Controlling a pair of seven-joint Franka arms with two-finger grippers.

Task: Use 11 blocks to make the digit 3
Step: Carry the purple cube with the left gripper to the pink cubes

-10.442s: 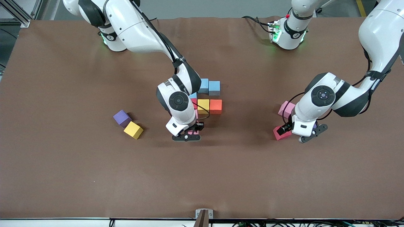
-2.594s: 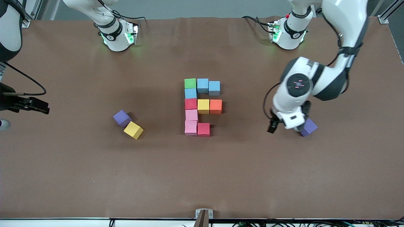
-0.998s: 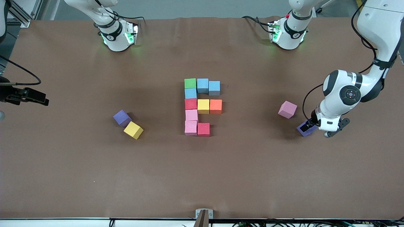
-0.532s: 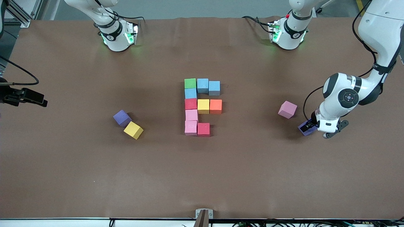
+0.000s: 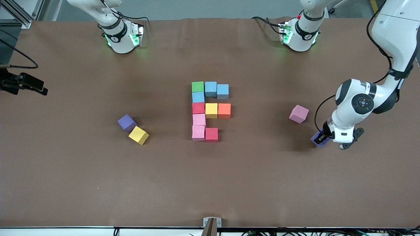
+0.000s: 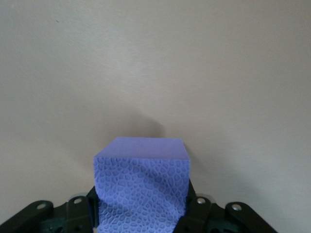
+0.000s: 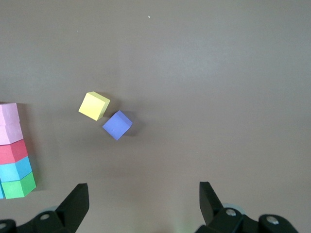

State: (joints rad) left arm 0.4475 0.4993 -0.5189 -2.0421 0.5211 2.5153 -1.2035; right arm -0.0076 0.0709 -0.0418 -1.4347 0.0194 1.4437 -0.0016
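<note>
The left gripper (image 5: pixel 323 139) is low at the left arm's end of the worktop (image 5: pixel 210 183), its jaws clamped on a purple block (image 5: pixel 317 139). In the left wrist view that purple block (image 6: pixel 141 191) fills the space between the two black fingers (image 6: pixel 198 209), which press its sides; its lower part is cut off by the picture's edge, and the pictures do not settle whether it rests on the worktop or hangs just above it. In the front view the wrist covers most of the cube, so only a sliver shows. A loose pink block (image 5: pixel 299 113) lies nearby, farther from the front camera.

The unfinished digit 3 (image 5: pixel 210 111) sits mid-worktop, ten cubes touching: green (image 5: pixel 197 86) and two light blue along the top, a light blue, red and two pink down the spine, yellow and orange as the middle bar, and one red cube (image 5: pixel 211 134) (the only one in the bottom bar besides the spine's).

Toward the right arm's end, a second purple block (image 5: pixel 126 122) and a yellow block (image 5: pixel 138 135) lie touching at their corners. The right gripper (image 5: pixel 24 83) waits high at the table's edge, jaws wide apart in the right wrist view (image 7: pixel 143 201).
</note>
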